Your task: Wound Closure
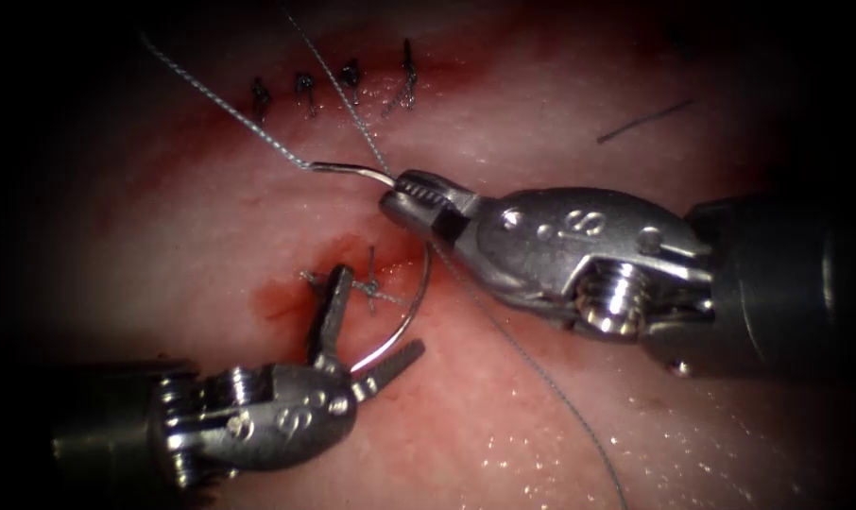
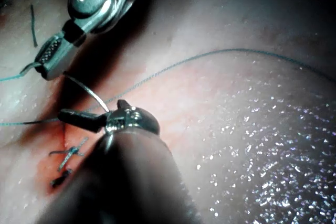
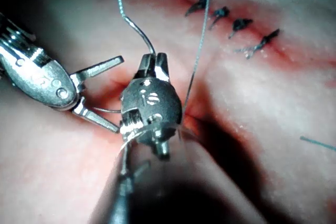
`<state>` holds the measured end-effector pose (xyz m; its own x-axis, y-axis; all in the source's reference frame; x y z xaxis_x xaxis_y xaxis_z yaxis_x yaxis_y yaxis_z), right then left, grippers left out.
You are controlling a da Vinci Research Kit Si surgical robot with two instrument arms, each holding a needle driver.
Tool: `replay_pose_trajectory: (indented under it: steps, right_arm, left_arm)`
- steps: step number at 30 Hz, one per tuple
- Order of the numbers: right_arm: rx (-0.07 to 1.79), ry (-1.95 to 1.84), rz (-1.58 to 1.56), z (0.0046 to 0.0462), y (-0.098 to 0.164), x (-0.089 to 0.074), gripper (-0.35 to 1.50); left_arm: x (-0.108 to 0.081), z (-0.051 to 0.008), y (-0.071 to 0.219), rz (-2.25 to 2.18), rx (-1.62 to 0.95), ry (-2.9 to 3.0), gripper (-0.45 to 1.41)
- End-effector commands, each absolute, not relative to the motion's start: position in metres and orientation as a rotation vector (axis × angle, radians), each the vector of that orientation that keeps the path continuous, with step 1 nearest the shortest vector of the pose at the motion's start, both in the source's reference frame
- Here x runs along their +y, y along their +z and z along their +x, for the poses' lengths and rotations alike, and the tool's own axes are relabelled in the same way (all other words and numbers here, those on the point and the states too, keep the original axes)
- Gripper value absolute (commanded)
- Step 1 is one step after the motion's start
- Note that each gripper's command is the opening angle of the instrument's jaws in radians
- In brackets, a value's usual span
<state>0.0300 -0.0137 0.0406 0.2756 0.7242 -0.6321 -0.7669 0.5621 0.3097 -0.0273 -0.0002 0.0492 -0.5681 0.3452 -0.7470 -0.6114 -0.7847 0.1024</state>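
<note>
Endoscope view: needle (image 1: 404, 316) in right gripper (image 1: 411, 196)

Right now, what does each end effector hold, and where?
Right end effector holds the needle near its thread end. Left end effector is open and holds nothing.

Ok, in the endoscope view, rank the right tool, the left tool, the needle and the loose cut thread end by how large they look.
1. Right tool, shut on the needle.
2. Left tool, jaws open, holding nothing.
3. Needle, clear of the tissue.
4. Cut thread end.
The right tool may sit nearer the camera, so the top ranking is unsure.
</note>
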Motion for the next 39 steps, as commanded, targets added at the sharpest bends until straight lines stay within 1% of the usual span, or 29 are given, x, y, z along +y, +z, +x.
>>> replay_pose_trajectory:
  steps: [1,3,7,13,14,20,27,30,32,36,39]
  right_arm:
    - [0.836,0.992,-0.041,0.0303,0.0413,-0.0138,-0.35]
    - [0.868,0.965,-0.02,0.0299,0.0414,-0.0136,-0.35]
    - [0.955,0.888,0.048,0.0293,0.0419,-0.0134,-0.35]
    - [1.08,0.821,0.122,0.0289,0.042,-0.0132,-0.35]
    - [1.089,0.811,0.132,0.0288,0.042,-0.0132,-0.35]
    - [1.192,0.724,0.181,0.0285,0.0423,-0.0128,-0.35]
    - [1.338,0.643,0.224,0.0283,0.0429,-0.0124,-0.35]
    - [1.366,0.629,0.234,0.0283,0.0429,-0.0123,-0.35]
    - [1.386,0.625,0.235,0.0283,0.0429,-0.0123,-0.35]
    - [1.414,0.618,0.243,0.0282,0.0429,-0.0122,-0.35]
    - [1.426,0.612,0.249,0.0282,0.0429,-0.0122,-0.35]
  left_arm:
    - [-0.0004,-0.0278,0.0493,-1.044,0.436,2.315,1.25]
    - [-0.0001,-0.0272,0.0488,-1.088,0.373,2.279,1.26]
    - [0.0006,-0.0255,0.0477,-1.168,0.209,2.217,1.23]
    - [0.002,-0.0235,0.0465,-1.366,-0.212,2.006,1.18]
    - [0.0024,-0.0232,0.0463,-1.39,-0.284,1.97,1.15]
    - [0.0045,-0.0229,0.0462,-1.45,-0.584,1.809,1.1]
    - [0.0062,-0.0241,0.0472,-1.454,-0.764,1.702,1.04]
    - [0.0065,-0.0246,0.0478,-1.439,-0.819,1.681,1.03]
    - [0.0065,-0.025,0.0483,-1.429,-0.85,1.678,0.98]
    - [0.0058,-0.0257,0.0497,-1.363,-0.913,1.718,0.96]
    - [0.0051,-0.0261,0.0506,-1.329,-0.946,1.738,0.89]
